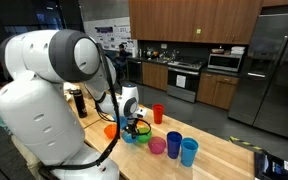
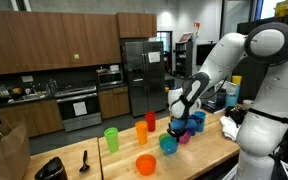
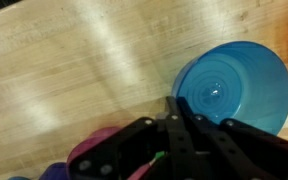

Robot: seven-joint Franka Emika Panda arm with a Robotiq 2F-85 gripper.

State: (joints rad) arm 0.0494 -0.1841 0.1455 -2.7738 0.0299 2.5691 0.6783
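hand [image 3: 174, 108]: fingers pressed together, tips at the rim of a blue bowl [image 3: 234, 85]; pink bowl [image 3: 96, 145] just beside; orange bowl [image 1: 110, 130] near; all on wooden counter [image 3: 64, 70].

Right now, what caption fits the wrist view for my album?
Shut black gripper near a round blue plastic bowl on a pale wooden table.

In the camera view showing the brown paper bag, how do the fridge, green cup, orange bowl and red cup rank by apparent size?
1. Refrigerator.
2. Green cup and orange bowl: they look about alike, and the bowl sits nearer the camera, so I leave them unranked.
3. Red cup, farther back.
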